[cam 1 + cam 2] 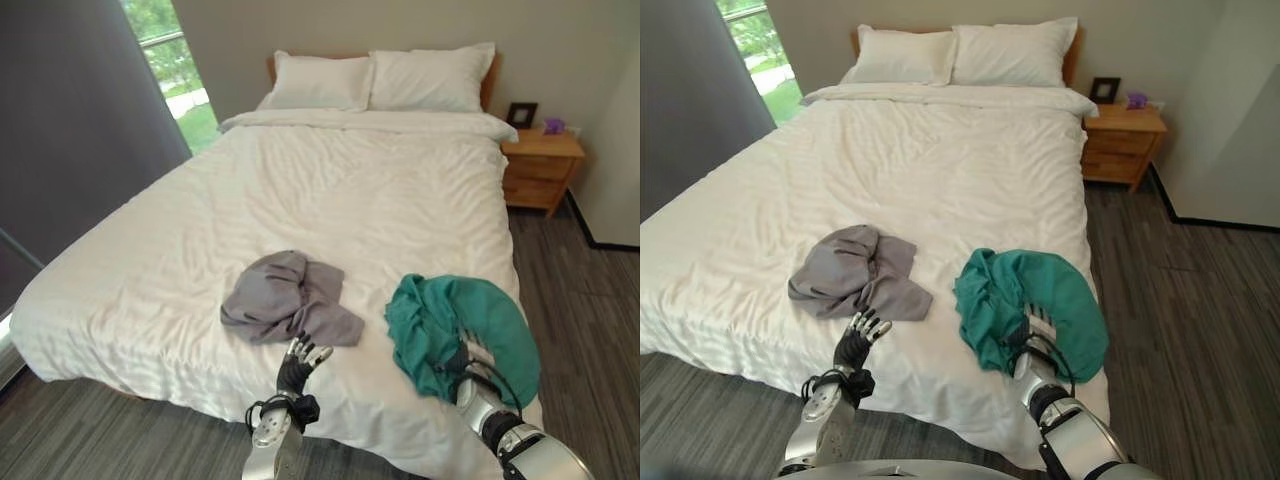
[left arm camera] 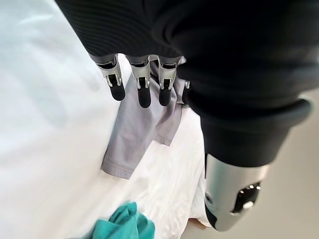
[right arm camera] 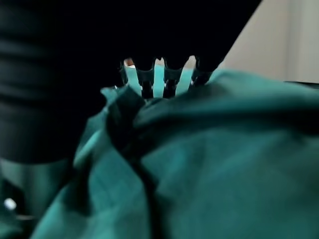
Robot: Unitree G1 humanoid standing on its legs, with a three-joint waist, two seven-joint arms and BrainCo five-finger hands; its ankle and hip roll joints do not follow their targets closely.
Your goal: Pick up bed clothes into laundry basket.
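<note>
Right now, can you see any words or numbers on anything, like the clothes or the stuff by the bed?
None can be read.
Grey shirt: no print shows.
Green shirt: no print shows.
Picture frame on the nightstand: too small to tell if it bears text.

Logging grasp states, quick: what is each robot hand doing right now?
Left robot hand: open, holding nothing, at the grey garment.
Right robot hand: on the teal garment; open, not gripping it.
</note>
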